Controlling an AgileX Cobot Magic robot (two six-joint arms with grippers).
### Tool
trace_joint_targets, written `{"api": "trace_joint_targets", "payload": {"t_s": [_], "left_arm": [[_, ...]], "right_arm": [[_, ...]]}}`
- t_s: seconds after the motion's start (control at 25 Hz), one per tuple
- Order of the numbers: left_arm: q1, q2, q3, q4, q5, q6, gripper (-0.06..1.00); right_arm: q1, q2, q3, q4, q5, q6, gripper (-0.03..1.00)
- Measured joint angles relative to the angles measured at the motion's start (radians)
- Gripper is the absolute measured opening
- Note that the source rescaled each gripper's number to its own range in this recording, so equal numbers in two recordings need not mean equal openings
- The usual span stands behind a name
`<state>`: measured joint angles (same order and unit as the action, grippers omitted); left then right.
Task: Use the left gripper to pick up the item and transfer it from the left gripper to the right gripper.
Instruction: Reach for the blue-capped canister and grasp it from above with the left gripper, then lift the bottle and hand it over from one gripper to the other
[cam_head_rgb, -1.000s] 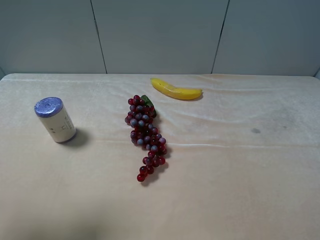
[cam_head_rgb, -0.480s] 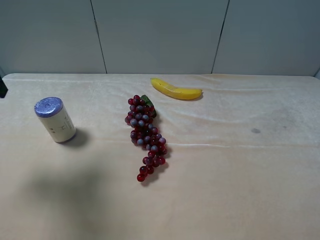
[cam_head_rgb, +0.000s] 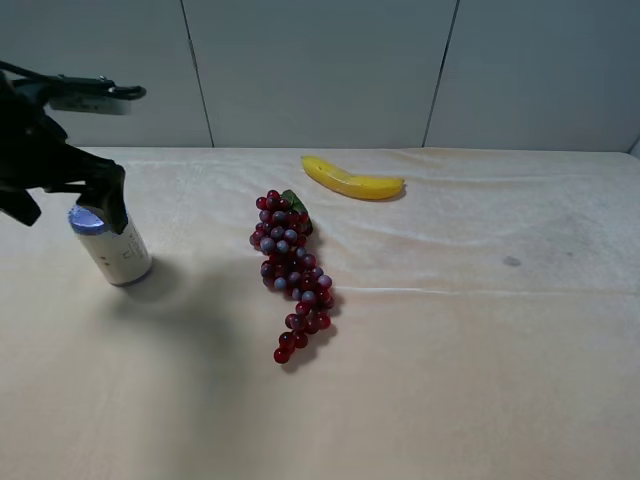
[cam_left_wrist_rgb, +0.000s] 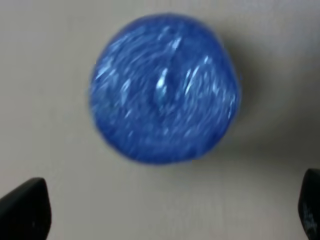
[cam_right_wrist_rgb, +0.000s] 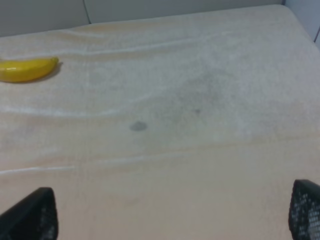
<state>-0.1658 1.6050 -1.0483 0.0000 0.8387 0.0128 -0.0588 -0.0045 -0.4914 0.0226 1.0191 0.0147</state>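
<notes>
Half hidden in the high view: the blue top of the item (cam_head_rgb: 112, 250), covered in part by the left gripper (cam_head_rgb: 66, 206). Cut off by the picture's edge: most of the black left arm. From the left wrist view, only the round blue top of the item (cam_left_wrist_rgb: 165, 87), all blurry, with no label or print to make out. Of the left gripper (cam_left_wrist_rgb: 167, 207) there, just two black fingertips (cam_left_wrist_rgb: 25, 212), far apart, one on each side of the item and touching nothing. Wide open, then, and holding nothing. Cannot tell how high above the item.

Of the right gripper (cam_right_wrist_rgb: 167, 212), only two black tips in the right wrist view, spread wide over bare tabletop (cam_right_wrist_rgb: 200, 165), nothing between them. Also there: the banana (cam_right_wrist_rgb: 27, 69), clipped by the picture's edge, and a small dark spot (cam_right_wrist_rgb: 138, 126).

Item standing upright near the left edge of the tabletop (cam_head_rgb: 480, 380), well apart from the grapes (cam_head_rgb: 290, 270) in the middle and the banana (cam_head_rgb: 352, 181) near the back edge.

Half a second back: only a tiny black bit at the left edge of the high view. Now a big black arm right over the item. Item, grapes and banana in the same spots as before.
</notes>
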Motion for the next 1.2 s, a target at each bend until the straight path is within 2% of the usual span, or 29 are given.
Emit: {"api": "trace_joint_targets", "payload": {"t_s": [0.32, 0.44, 0.48, 0.56, 0.6, 0.72, 1.04, 1.2], "left_arm": [[-0.003, 0.118, -0.001, 0.0, -0.117, -0.003, 0.98], [-0.003, 0.14, 0.0, 0.0, -0.151, -0.003, 0.92], [-0.003, 0.145, 0.0, 0.0, -0.159, -0.003, 0.86], [-0.003, 0.148, 0.0, 0.0, -0.184, -0.003, 0.68], [-0.003, 0.148, 0.0, 0.0, -0.198, -0.003, 0.54], [-0.003, 0.148, 0.0, 0.0, -0.22, -0.003, 0.01], [-0.003, 0.147, -0.007, 0.0, -0.209, -0.003, 0.0], [-0.003, 0.107, -0.068, -0.006, -0.116, -0.003, 0.0]], "right_arm": [[0.0, 0.0, 0.0, 0.0, 0.0, 0.0, 1.0], [0.0, 0.0, 0.0, 0.0, 0.001, 0.0, 1.0], [0.0, 0.0, 0.0, 0.0, 0.001, 0.0, 1.0], [0.0, 0.0, 0.0, 0.0, 0.001, 0.0, 1.0], [0.0, 0.0, 0.0, 0.0, 0.001, 0.0, 1.0], [0.0, 0.0, 0.0, 0.0, 0.001, 0.0, 1.0], [0.0, 0.0, 0.0, 0.0, 0.001, 0.0, 1.0], [0.0, 0.0, 0.0, 0.0, 0.001, 0.0, 1.0]]}}
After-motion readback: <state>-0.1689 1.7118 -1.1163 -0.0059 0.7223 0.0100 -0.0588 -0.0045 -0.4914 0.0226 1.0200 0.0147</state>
